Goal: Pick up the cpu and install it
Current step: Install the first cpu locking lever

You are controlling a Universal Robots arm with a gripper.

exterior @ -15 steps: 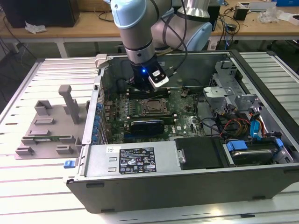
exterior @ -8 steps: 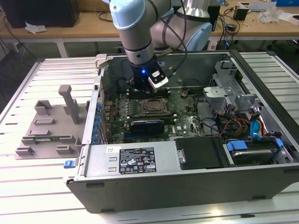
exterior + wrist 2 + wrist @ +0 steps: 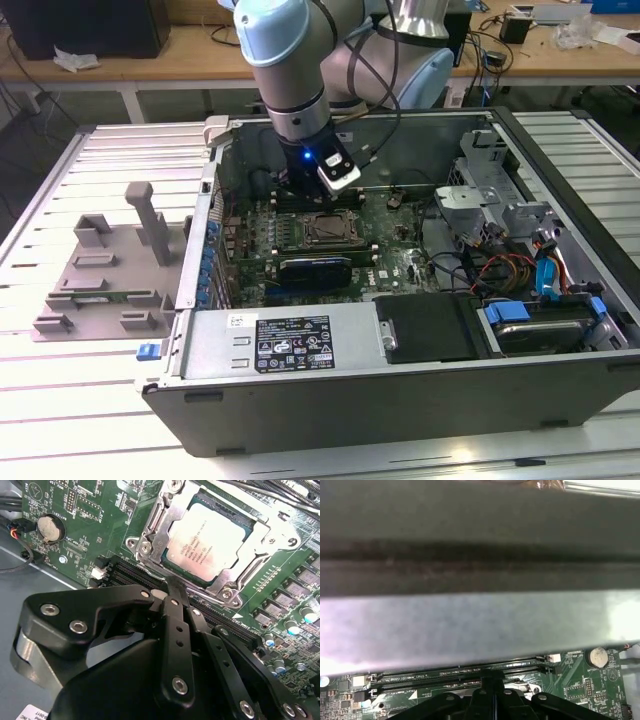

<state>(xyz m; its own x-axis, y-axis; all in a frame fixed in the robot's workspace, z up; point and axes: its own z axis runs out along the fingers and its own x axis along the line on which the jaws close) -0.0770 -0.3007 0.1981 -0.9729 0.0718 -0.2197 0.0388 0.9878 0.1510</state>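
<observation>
Silver-grey arm with pale blue joint caps and a black gripper

The arm is built of silver-grey tubular links capped in pale blue, with thin black cables draped along it. A blue light and a small white-edged module are carried at the wrist. The gripper is made of matte black linkage bars studded with round silver screws, and its two fingers are pressed together.

Hidden and cut-off parts inside the computer case

In the second wrist view the claw covers the socket frame's 6 o'clock corner; in the exterior view the cpu is small but in plain sight.
</observation>
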